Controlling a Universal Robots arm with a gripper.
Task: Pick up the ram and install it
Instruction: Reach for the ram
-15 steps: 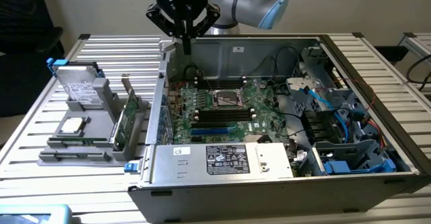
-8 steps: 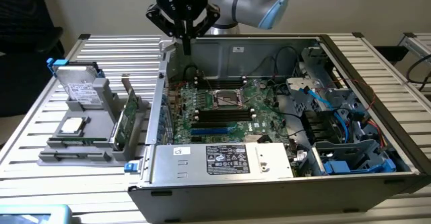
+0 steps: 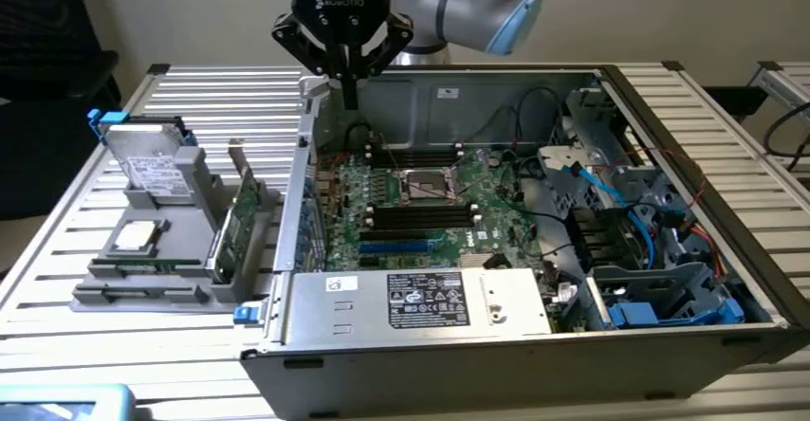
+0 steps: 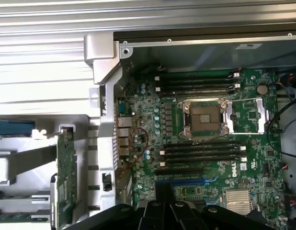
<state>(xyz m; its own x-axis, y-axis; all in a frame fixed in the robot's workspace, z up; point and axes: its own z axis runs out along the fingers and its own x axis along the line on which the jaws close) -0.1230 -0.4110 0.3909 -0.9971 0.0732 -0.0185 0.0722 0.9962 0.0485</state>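
Exterior view: the end effector, fingers pressed together and empty, hangs above the far edge of an open computer case. The ram sits in a gray holder on the slatted surface, at the exterior view's left, well apart from the end effector.

Wrist view: the closed end effector is over the green motherboard, near its empty black slots.
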